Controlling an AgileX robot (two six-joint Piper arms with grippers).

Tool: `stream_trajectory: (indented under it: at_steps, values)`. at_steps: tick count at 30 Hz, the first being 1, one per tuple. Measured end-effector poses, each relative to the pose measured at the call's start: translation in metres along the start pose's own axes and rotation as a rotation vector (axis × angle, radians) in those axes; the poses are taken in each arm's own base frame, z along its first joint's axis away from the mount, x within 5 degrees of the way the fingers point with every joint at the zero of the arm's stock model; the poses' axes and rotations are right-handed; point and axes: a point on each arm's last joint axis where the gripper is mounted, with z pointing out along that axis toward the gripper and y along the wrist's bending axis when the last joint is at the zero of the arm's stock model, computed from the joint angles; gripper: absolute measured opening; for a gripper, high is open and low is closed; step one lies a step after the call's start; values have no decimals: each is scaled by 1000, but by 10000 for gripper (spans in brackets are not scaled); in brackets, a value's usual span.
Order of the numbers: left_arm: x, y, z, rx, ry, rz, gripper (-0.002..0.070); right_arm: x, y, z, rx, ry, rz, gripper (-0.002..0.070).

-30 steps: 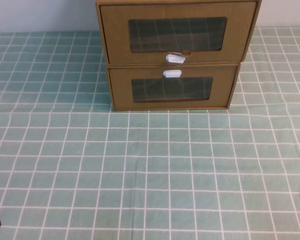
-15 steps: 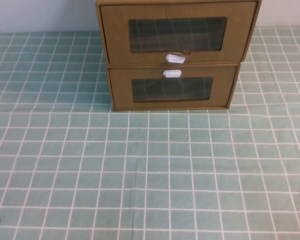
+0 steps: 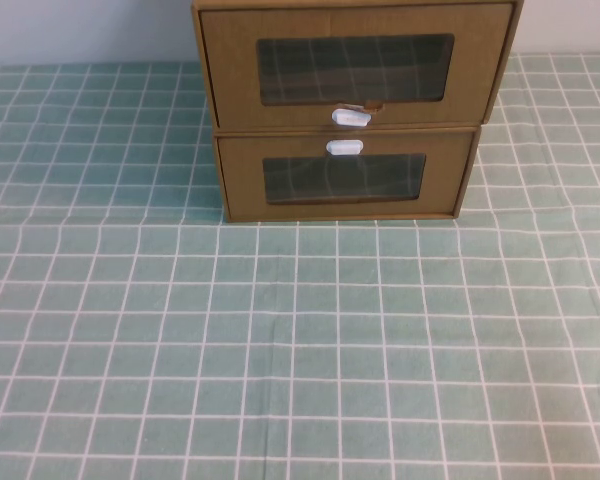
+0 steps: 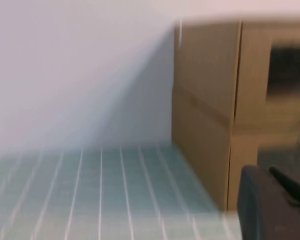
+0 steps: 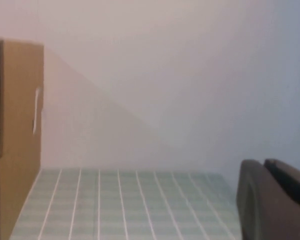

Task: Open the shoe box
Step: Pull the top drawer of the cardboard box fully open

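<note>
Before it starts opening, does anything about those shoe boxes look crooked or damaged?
The upper tab sits slightly tilted on the upper shoe box; the lower tab lies straight. Left gripper hangs off the boxes' left side, right gripper, jaws shut, off their right.

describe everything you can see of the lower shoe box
The lower shoe box is brown cardboard, its front closed and facing the camera, with a dark clear window and a white pull tab above it. It sits flat on the green checked cloth at the table's far side, with the upper box stacked on it. Neither gripper touches it: the left gripper is off to its left side, the right gripper, shut, off to its right.
</note>
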Motion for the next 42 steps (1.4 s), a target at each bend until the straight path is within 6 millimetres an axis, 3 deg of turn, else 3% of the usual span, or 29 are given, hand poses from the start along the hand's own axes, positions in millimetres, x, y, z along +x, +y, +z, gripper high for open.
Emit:
stream_trajectory:
  at_steps: [9, 19, 26, 29, 35, 39, 42]
  values:
    - [-41, -3, -10, 29, -469, -2, -5, -28, -2, -4, 21, -311, 0, -14]
    - [-51, -2, -15, 29, -591, -5, -5, -36, -3, -7, 27, -408, 8, -13]
    - [-74, -2, -28, 31, -804, -26, -5, -72, -5, -30, -20, -840, 176, -13]
    - [-104, -1, -36, 22, -861, -24, -5, -102, -6, -38, -79, -938, 280, -13]
    - [-179, 2, -48, -15, -873, -10, -5, -187, -9, -64, -155, -965, 395, -14]
    - [-220, 7, -25, -18, -752, -134, -5, -236, -11, -81, -169, -957, 415, -14]
    - [-248, 5, 2, 2, -598, -171, -5, -261, -11, -68, -150, -829, 424, -14]
